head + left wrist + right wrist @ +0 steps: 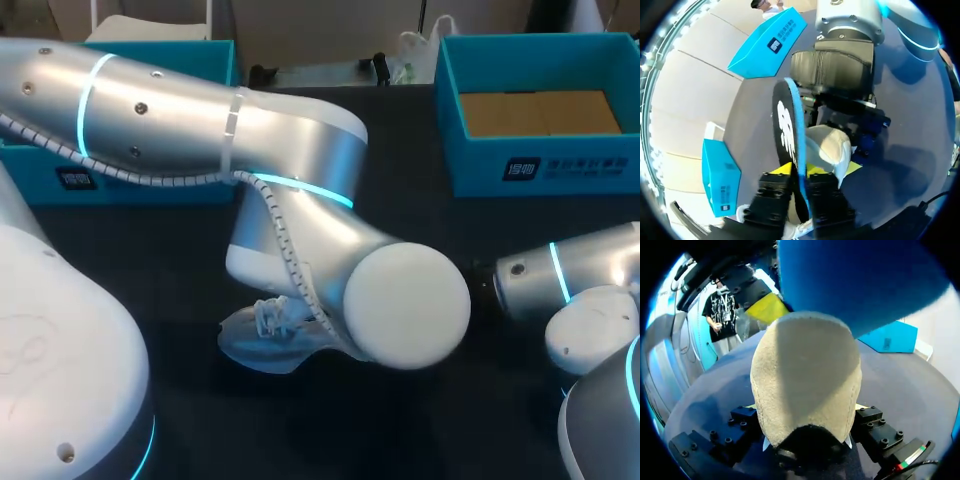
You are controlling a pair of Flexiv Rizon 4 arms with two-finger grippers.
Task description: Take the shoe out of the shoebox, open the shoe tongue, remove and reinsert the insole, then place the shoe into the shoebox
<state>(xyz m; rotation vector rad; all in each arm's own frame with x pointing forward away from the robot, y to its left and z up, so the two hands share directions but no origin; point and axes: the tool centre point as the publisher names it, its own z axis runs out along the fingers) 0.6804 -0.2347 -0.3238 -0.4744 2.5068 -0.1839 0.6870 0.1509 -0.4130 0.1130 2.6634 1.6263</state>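
While the dark table (300,430) lies under everything, my big left arm (200,110) comes in from the left and bends down over the middle. My right arm (570,280) lies low at the right. The blue shoebox (540,165) stands at the far right, and brown card shows inside it. A second blue box (150,185) stands at the far left. The white shoe (262,338) is out of the shoebox and well apart from it, low under the left arm. The right gripper (806,409) pinches the shoe from both sides. The left gripper (799,170) pinches the insole (785,125). The insole is black with a blue edge, and it stands on its edge just beside the shoe.
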